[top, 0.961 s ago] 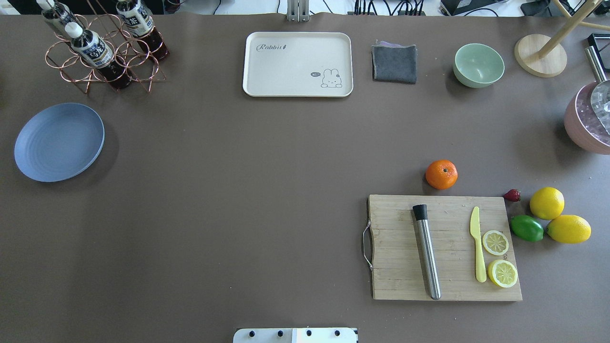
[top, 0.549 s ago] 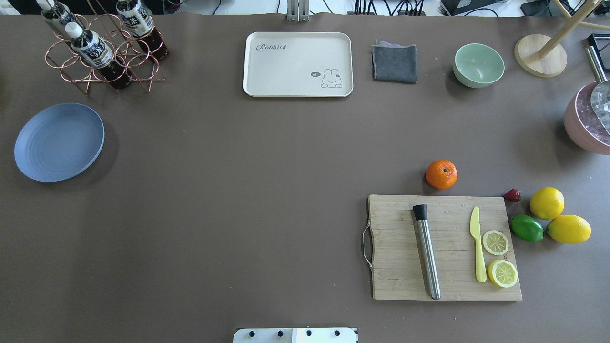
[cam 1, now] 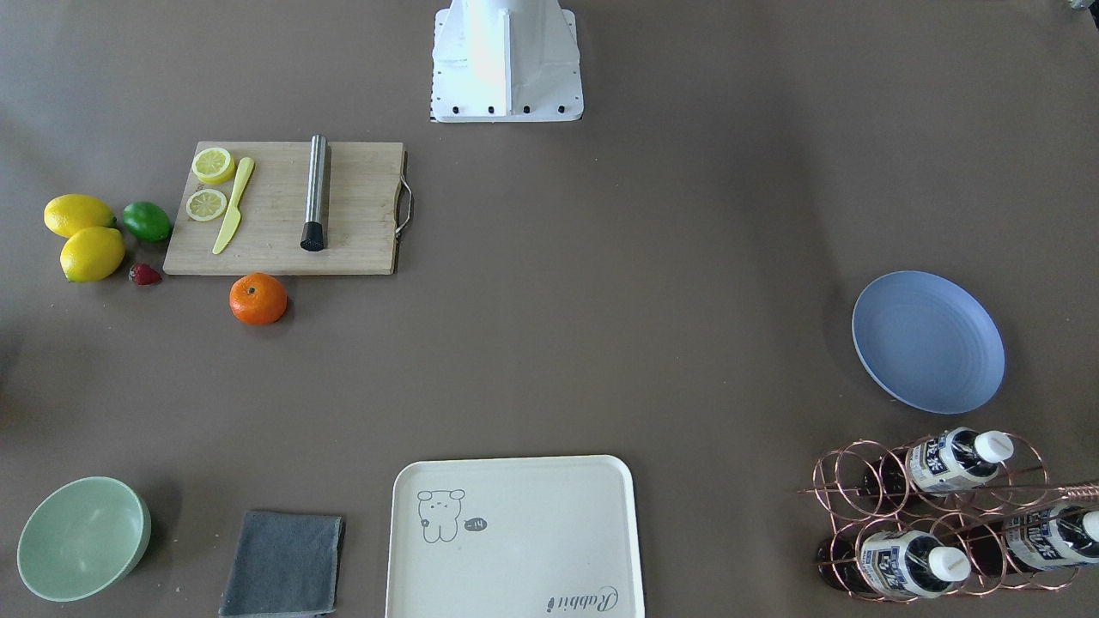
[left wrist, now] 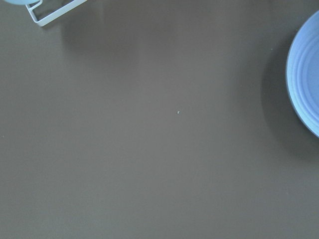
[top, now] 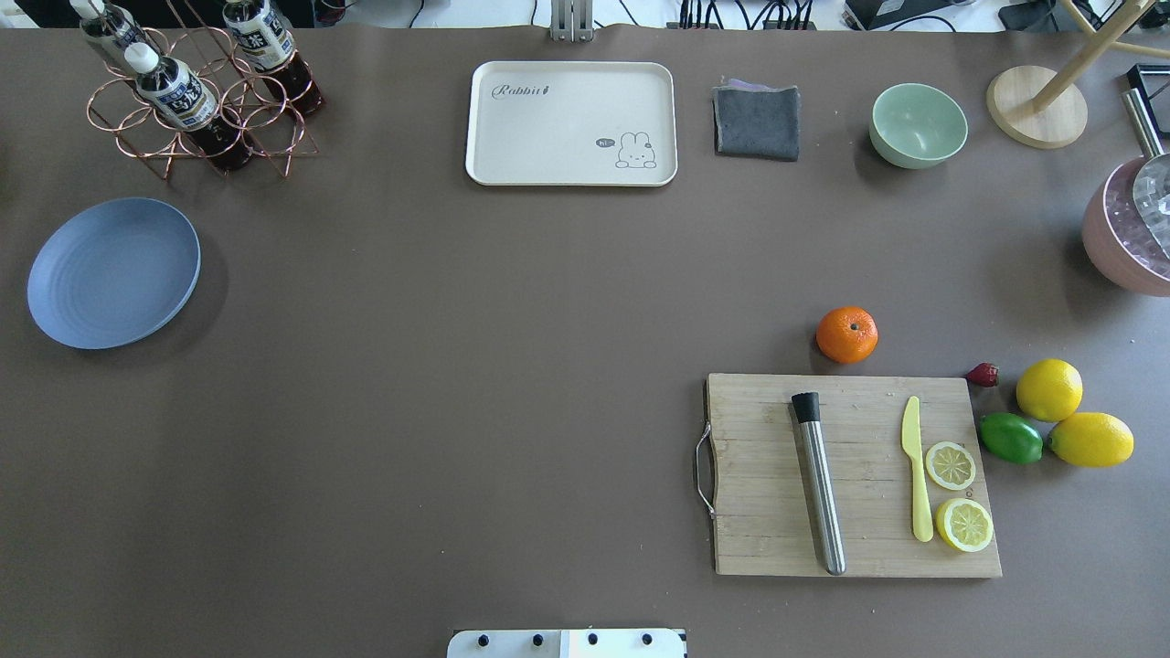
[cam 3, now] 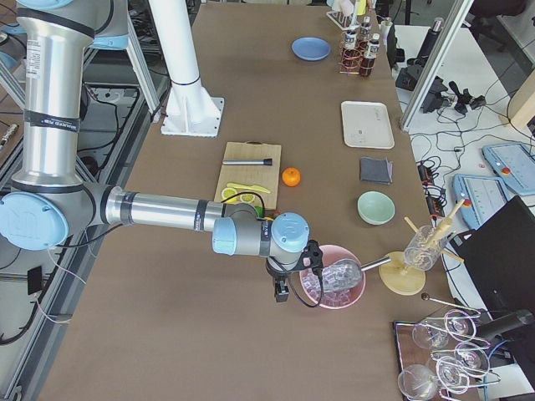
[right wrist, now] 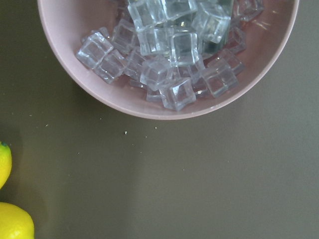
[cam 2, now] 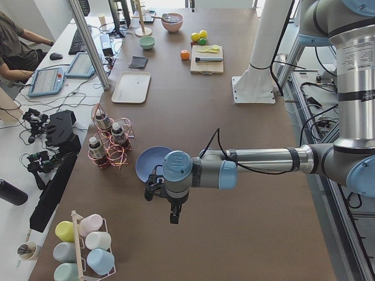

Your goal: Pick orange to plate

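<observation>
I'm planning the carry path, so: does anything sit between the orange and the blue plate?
Nothing visible does. The orange sits just beyond the cutting board, the plate far toward the robot's left. The tray and bottle rack stand farther back, off the straight line between them.

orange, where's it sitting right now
In the overhead view the orange sits right of centre, just beyond the cutting board's far edge, left of the strawberry.

Falls evenly and softly from above; reads sharp across the fixed views. Drops a soft dark shadow left of the round matte periwinkle-blue plate [left wrist: 306, 74] at the left wrist view's right edge. Glints off clear ice cubes [right wrist: 175, 47], upper right wrist view.
</observation>
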`<state>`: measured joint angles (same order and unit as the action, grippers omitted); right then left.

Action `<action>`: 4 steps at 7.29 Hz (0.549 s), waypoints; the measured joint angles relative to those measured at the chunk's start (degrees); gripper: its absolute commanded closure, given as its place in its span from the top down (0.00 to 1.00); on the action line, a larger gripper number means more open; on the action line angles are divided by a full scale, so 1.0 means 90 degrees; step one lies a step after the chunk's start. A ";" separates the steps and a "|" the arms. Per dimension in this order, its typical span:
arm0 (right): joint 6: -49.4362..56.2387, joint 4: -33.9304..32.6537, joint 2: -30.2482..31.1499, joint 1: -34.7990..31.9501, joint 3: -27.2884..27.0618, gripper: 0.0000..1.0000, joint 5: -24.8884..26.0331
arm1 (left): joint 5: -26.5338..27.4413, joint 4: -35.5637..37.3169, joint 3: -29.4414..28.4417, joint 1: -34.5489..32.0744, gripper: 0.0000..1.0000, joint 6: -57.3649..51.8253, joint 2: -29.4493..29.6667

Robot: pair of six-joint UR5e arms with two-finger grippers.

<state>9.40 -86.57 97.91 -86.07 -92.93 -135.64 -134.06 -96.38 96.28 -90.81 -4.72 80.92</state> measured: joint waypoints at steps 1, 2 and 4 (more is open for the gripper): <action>0.0000 0.0002 0.0000 0.0006 -0.0003 1.00 -0.0028 | 0.0001 -0.0082 -0.0022 0.0104 0.97 0.0072 0.0025; 0.0000 0.0006 0.0000 0.0009 -0.0008 1.00 -0.0114 | 0.0002 -0.0112 -0.0035 0.0159 0.97 0.0114 0.0059; 0.0004 0.0041 -0.0009 0.0024 -0.0011 1.00 -0.0357 | 0.0001 -0.0163 -0.0110 0.0452 0.98 0.0399 0.0269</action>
<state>9.44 -86.20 97.83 -85.85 -93.03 -138.85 -134.05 -97.84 95.29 -86.74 -1.13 83.34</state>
